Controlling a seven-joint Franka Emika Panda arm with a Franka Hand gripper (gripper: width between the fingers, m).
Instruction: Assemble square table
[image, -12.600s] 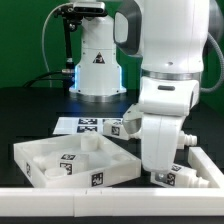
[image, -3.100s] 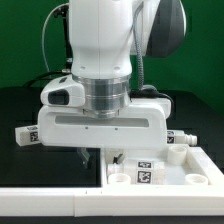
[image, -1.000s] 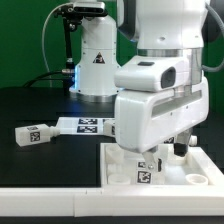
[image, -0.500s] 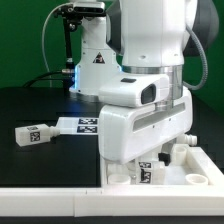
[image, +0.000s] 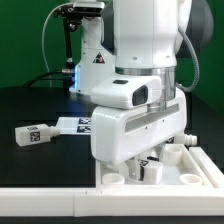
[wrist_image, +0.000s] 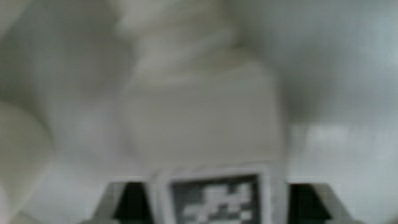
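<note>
Exterior and wrist views, square table assembly. The claw (image: 148, 167) is lowered into the square table top (image: 170, 181), and it is largely hidden by the broad white hand of the arm above it. Directly beneath the claw, a black-and-white tag (image: 150, 168) is seen against white plastic. In the wrist view the same tag (wrist_image: 217, 200) is shown sharp between two dark edges, while everything beyond it is blurred white. Whether the fingers are apart or pressed against this tagged face cannot be told from either view.

The table top is spread below and around the claw, reaching to the exterior view's right. Its raised rim and round corner sockets (image: 113, 177) are visible on both sides of the claw. One stubby tagged leg (image: 35, 133) is laid flat on the black counter (image: 30, 105), well apart from the claw toward the exterior view's left. The marker board (image: 80, 124) is placed beyond that leg, behind the claw. A long plain white rail (image: 45, 195) is laid across the foreground, in front of the claw and just beside the table top's near wall.
</note>
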